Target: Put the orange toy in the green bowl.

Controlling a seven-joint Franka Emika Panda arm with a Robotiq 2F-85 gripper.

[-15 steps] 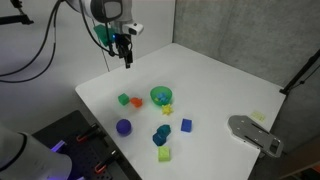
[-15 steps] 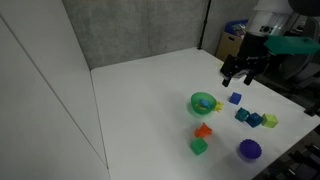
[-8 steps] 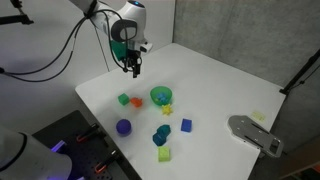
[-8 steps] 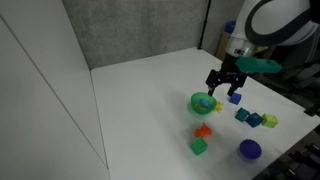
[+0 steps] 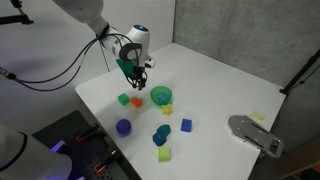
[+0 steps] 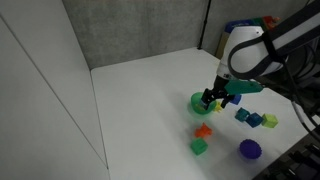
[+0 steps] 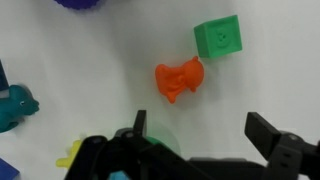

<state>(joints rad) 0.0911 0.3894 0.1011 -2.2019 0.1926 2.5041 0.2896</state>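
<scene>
- Since a second ago the pincer [image 5: 138, 82] has dropped lower over the toys, with only a small shift sideways; the toys themselves have not shifted.
- Seen from the wrist view, the pincer [image 7: 200, 135] has its fingers wide apart, with bare surface and part of the green bowl's rim between them.
- Just beyond the gap, at about 12 o'clock in the wrist view, the orange toy [image 7: 179, 79] lies on the worktop, untouched.
- A small green cube [image 7: 219, 37] sits at 1 o'clock from the toy, near but apart from it.
- In an exterior view the green bowl [image 5: 161, 96] stands at 3 o'clock from the orange toy [image 5: 137, 101], close beside it.
- Progress, as I judge it: the approach is nearly done. Descent, grasp, lift, carry and release into the bowl all remain.
- In an exterior view the arm covers part of the green bowl [image 6: 203, 101], so its inside cannot be checked there.
- How high the fingertips hang above the worktop is hard to tell.
- A purple ball [image 7: 75, 3] is cut off at the wrist view's top edge, and a yellow star [image 7: 68, 155] shows only partly at 8 o'clock.
</scene>
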